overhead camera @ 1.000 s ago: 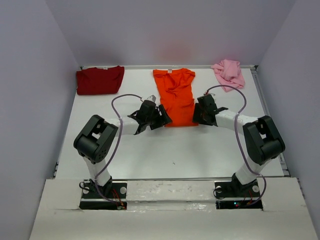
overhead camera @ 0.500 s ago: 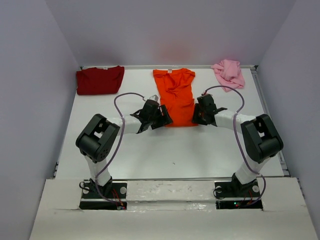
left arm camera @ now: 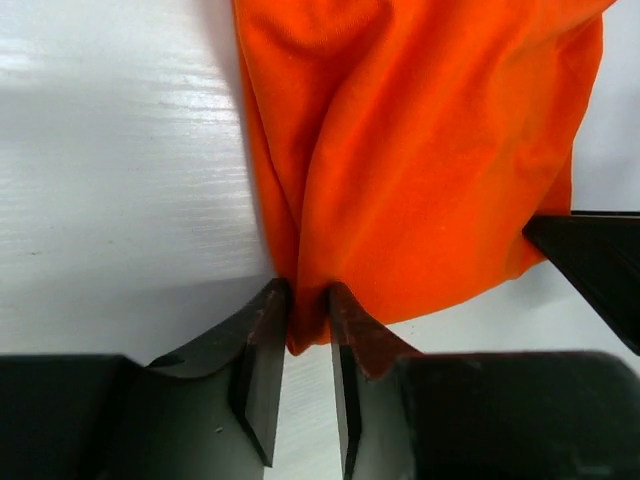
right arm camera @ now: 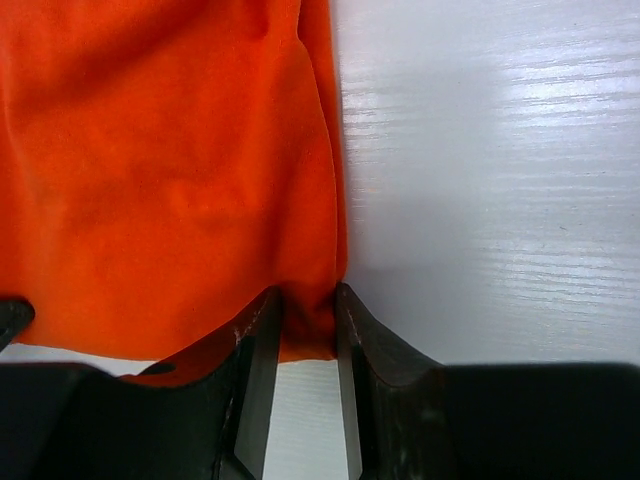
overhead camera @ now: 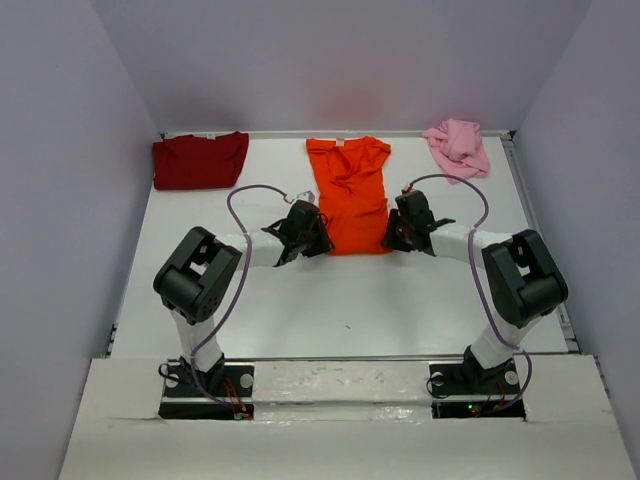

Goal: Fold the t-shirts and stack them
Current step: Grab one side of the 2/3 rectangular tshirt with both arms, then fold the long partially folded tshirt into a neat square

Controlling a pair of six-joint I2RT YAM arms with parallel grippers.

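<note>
Left gripper (left arm camera: pixel 308 300) and right gripper (right arm camera: pixel 308 300), pinching orange t-shirt (overhead camera: pixel 348 190) hem, edged inward.

White table (overhead camera: pixel 350 300), pale lilac walls (overhead camera: pixel 340 60)

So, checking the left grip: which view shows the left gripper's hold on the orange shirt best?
Left wrist: the left gripper is shut on the orange shirt's corner. Top view hides the pinch; right wrist shows only its tip.
</note>
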